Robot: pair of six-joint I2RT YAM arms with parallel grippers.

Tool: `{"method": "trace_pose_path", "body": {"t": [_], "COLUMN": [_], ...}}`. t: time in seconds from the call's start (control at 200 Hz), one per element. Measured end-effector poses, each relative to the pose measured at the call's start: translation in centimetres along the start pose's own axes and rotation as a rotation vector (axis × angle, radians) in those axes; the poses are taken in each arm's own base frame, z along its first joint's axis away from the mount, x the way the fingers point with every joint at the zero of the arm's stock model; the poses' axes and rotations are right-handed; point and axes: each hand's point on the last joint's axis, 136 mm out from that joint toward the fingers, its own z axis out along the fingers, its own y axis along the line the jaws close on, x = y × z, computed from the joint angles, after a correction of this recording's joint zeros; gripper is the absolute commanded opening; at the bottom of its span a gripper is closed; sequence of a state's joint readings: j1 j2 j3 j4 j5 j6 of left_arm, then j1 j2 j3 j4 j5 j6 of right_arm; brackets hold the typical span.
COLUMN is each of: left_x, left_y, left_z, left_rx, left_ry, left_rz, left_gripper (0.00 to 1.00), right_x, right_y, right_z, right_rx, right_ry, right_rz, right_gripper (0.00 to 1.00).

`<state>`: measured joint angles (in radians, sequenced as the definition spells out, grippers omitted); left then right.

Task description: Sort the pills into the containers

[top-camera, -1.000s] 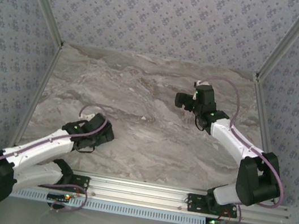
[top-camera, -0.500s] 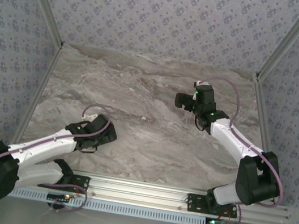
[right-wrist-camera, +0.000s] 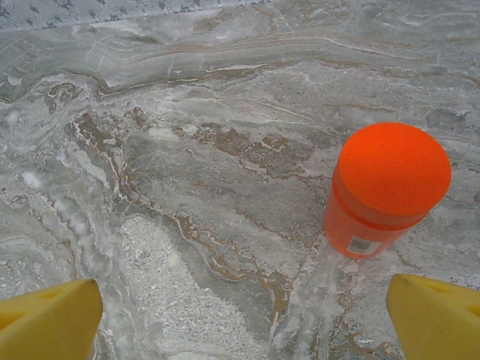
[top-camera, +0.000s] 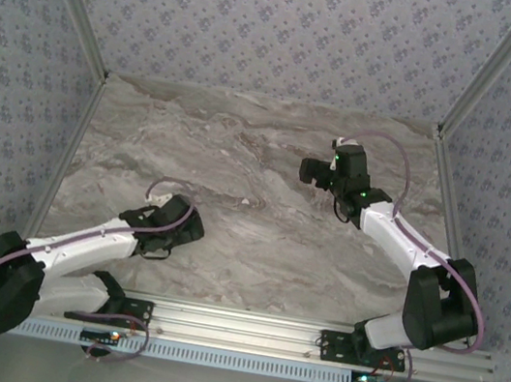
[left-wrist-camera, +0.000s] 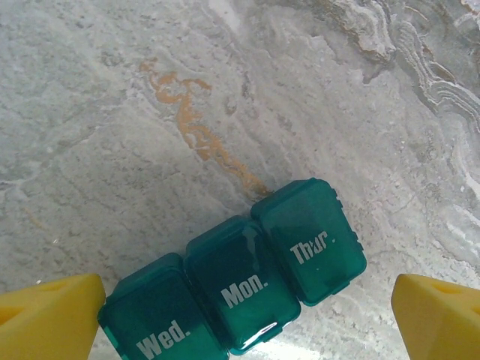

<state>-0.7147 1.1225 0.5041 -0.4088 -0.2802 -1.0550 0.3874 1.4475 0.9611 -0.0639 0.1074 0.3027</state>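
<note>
Evidently the left hand (top-camera: 174, 225) hung low over the near-left part of the grey marble-patterned bench (top-camera: 261, 216), its yellow fingertips (left-wrist-camera: 51, 309) spread wide. Between them lay the small teal-blue plastic pill box (left-wrist-camera: 240, 289), flat on the bench. Three of its square lids showed, marked Wed., Mon. and Thur., all apparently shut. The Wed. end sat just beside one pad and the Thur. end stood apart from the other, so the box was off-centre.

The step in hand looked like securing the box before any pill could be sorted. Done well, that hand would have shifted until the box sat midway. It would also have turned to close across the narrow width, since squeezing the row end to end might buckle it.

Further right, the right hand (top-camera: 314, 171) was likewise spread wide. Ahead of its pads (right-wrist-camera: 45, 315) an orange cylindrical plastic bottle (right-wrist-camera: 379, 195) with a round orange cap stood upright, nearer one side. It needed centring, then a grip on the body below the cap.
</note>
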Motion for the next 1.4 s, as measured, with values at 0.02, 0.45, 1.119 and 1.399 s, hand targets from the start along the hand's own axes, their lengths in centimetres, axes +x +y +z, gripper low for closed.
{"method": "trace_pose_path", "body": {"t": [0.02, 0.45, 1.119, 1.399], "left_x": [0.0, -2.0, -1.8, 0.0], "left_y": [-0.1, -4.4, -2.1, -1.0], "left_z": [0.1, 0.7, -1.5, -0.5], "left_rx": [0.0, 0.064, 0.027, 0.001], "left_ry": [0.0, -0.026, -0.023, 0.017], "left_rz": [0.004, 0.048, 0.015, -0.008], "left_gripper": [0.98, 0.98, 0.98, 0.98], "right_x": [0.0, -0.1, 0.1, 0.6], "right_y": [0.0, 0.0, -0.3, -0.3], "right_z": [0.0, 0.0, 0.3, 0.7], "right_rx": [0.0, -0.002, -0.012, -0.015], "right_ry": [0.0, 0.0, 0.021, 0.039], "right_rz": [0.0, 0.005, 0.014, 0.014], "right_gripper": [0.99, 0.99, 0.99, 0.99]}}
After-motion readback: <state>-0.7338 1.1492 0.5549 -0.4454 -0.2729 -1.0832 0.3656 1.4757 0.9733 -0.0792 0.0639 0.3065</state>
